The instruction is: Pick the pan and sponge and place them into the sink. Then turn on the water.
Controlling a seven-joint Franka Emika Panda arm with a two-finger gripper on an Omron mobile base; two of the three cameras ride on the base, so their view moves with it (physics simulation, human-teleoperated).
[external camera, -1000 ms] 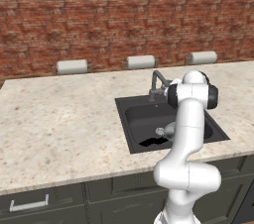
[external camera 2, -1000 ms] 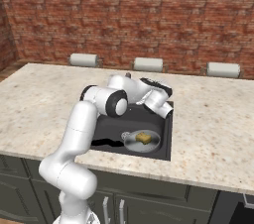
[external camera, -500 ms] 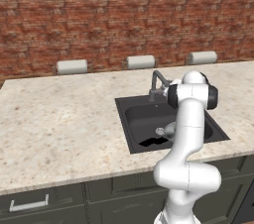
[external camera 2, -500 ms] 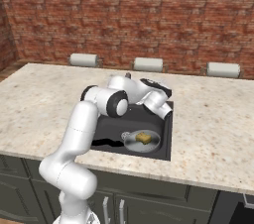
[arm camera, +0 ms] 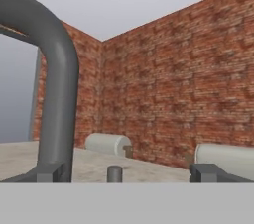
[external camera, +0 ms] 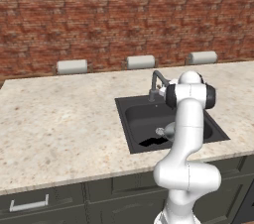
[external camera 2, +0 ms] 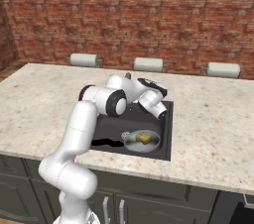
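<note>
The grey pan [external camera 2: 142,141] lies in the black sink [external camera 2: 167,119], its black handle [external camera 2: 104,142] pointing left. The yellow-brown sponge [external camera 2: 144,138] rests inside the pan. In the left base view my arm hides most of the pan [external camera: 163,131]. My gripper [arm camera: 129,173] is open and holds nothing, with one fingertip [arm camera: 49,172] at the foot of the grey faucet [arm camera: 57,94] and the other [arm camera: 208,172] far to the right. It is level and faces the brick wall from above the sink's back edge. The faucet [external camera: 156,82] rises just left of my wrist. Water is out of view.
Three pale rolls [external camera: 72,66] [external camera: 141,62] [external camera: 202,57] lie along the brick wall at the back of the stone counter [external camera: 59,119]. A short grey stub [arm camera: 114,173] stands between my fingertips. Dark cabinet fronts [external camera: 39,203] run below the counter.
</note>
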